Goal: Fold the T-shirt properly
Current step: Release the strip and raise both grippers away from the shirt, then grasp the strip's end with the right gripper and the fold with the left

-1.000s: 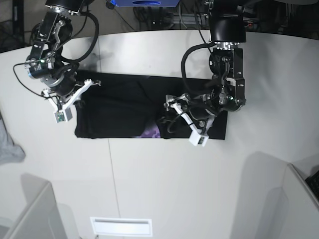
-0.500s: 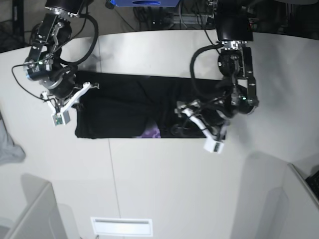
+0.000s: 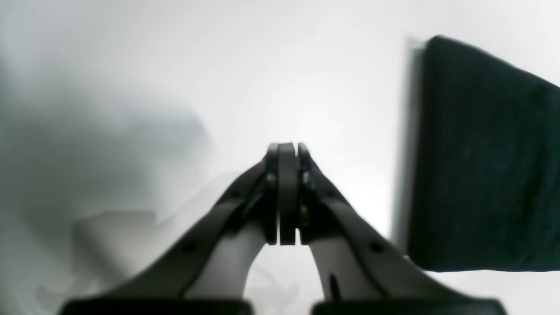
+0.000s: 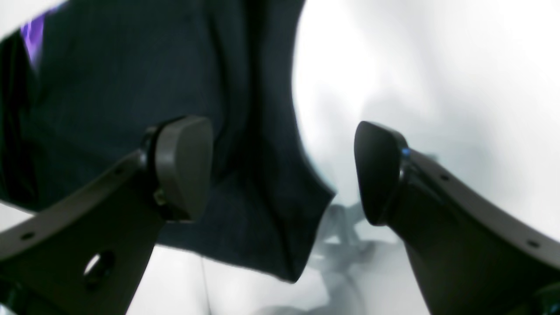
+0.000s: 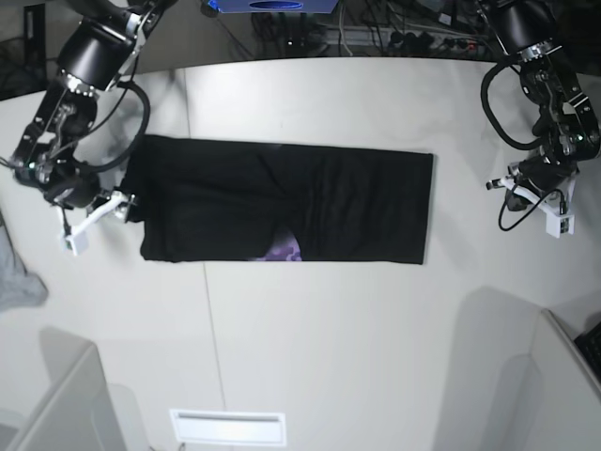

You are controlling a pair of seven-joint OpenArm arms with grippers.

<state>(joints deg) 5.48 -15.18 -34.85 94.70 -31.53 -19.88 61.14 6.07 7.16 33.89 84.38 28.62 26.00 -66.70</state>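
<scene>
T-shirt lay flat mid-table, folded into a long band, long axis running 9 to 3 o'clock. Purple print peeked at its 6 o'clock edge. Left gripper clenched, empty, off the 3 o'clock end. Right gripper released, at the 9 o'clock end.

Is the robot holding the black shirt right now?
No, the shirt lies flat on the table, with both end effectors off to its sides, touching nothing.
</scene>
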